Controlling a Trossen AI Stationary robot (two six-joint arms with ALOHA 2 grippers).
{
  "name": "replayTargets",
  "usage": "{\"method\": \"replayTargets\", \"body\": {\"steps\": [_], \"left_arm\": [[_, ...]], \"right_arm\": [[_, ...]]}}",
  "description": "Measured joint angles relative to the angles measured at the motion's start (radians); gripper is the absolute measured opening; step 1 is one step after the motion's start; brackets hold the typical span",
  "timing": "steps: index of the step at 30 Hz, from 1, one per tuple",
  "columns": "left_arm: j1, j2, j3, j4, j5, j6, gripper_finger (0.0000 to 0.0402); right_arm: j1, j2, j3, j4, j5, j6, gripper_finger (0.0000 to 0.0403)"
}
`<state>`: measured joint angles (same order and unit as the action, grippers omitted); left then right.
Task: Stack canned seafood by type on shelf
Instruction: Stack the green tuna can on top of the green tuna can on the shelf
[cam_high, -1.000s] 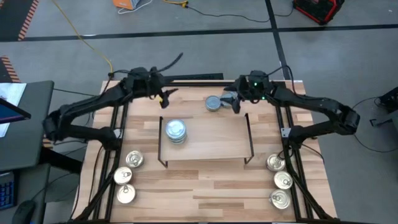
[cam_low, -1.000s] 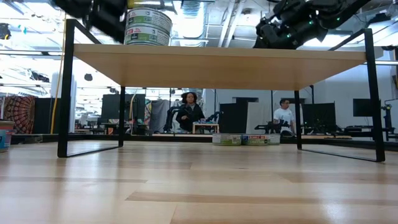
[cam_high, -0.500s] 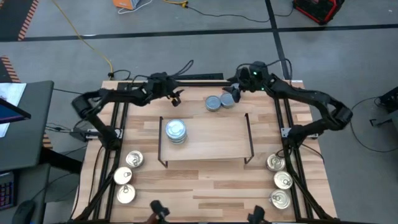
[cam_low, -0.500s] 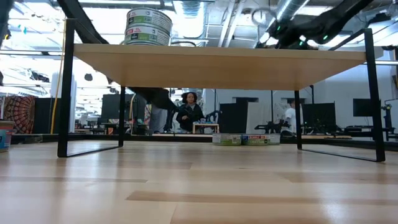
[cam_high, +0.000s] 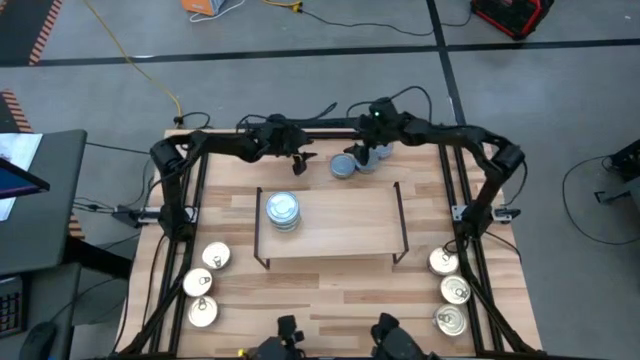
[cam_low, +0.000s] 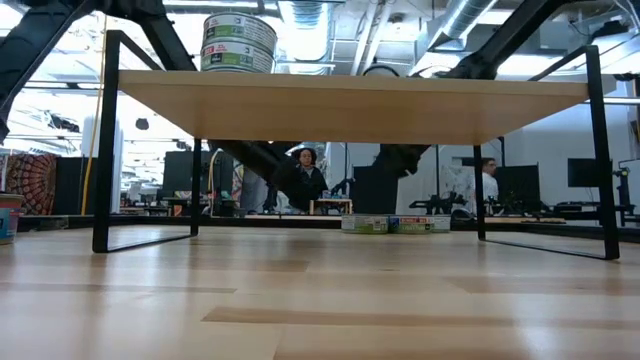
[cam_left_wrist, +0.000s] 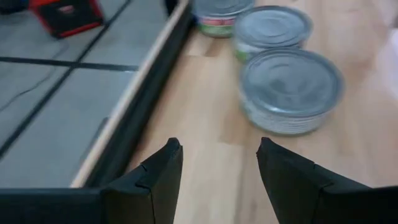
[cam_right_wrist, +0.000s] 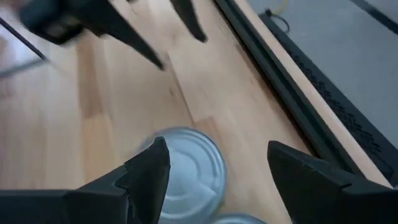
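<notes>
From above, the shelf (cam_high: 330, 225) is standing mid-table with a stack of blue-grey tins (cam_high: 282, 209) sitting on its left part. Behind its far edge, loose blue-grey tins (cam_high: 346, 165) are lying together on the table (cam_high: 330, 300). Both arms are reaching in along the far rail: the left gripper (cam_high: 296, 160) is hanging just left of that cluster, while the right gripper (cam_high: 372, 152) is hovering at its right side, almost over it. Three silver tins (cam_high: 205, 284) are waiting near the front left and three more silver tins (cam_high: 449, 290) near the front right, well apart from either gripper.

From table height, the stacked tins (cam_low: 239, 43) are showing on the shelf top (cam_low: 350, 100), with both arms crossing behind it; people are sitting far off in the room.

Through the left wrist camera, the left fingers (cam_left_wrist: 158, 177) are standing spread and empty, and the nearest loose tin (cam_left_wrist: 290, 87) is lying ahead and off to one side of the gap, with two more beyond it.

Through the right wrist camera, the right fingers (cam_right_wrist: 146, 171) are spread wide, and a tin (cam_right_wrist: 186, 165) is sitting between them, slightly ahead, not yet touched. Being round, the tin is offering no long axis, and the right arm seems the better lined up for the next pick
</notes>
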<state>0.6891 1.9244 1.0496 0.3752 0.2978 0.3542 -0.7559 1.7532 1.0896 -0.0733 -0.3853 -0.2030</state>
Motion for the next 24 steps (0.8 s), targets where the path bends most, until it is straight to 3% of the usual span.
{"method": "replayTargets", "body": {"steps": [4, 10, 20, 24], "left_arm": [[-0.015, 0.010, 0.023, -0.032, 0.069, 0.022, 0.0197], [-0.032, 0.009, 0.026, -0.020, 0.126, 0.023, 0.0197], [-0.101, 0.009, 0.025, 0.010, 0.046, 0.051, 0.0197], [-0.129, 0.040, 0.025, 0.098, -0.002, 0.043, 0.0197]], "right_arm": [[0.010, 0.007, 0.003, -0.012, 0.053, -0.052, 0.0286], [0.028, 0.050, 0.004, -0.014, 0.048, -0.106, 0.0281], [0.030, 0.085, 0.011, -0.015, 0.110, -0.138, 0.0281], [0.048, 0.085, 0.012, -0.016, 0.109, -0.146, 0.0281]]}}
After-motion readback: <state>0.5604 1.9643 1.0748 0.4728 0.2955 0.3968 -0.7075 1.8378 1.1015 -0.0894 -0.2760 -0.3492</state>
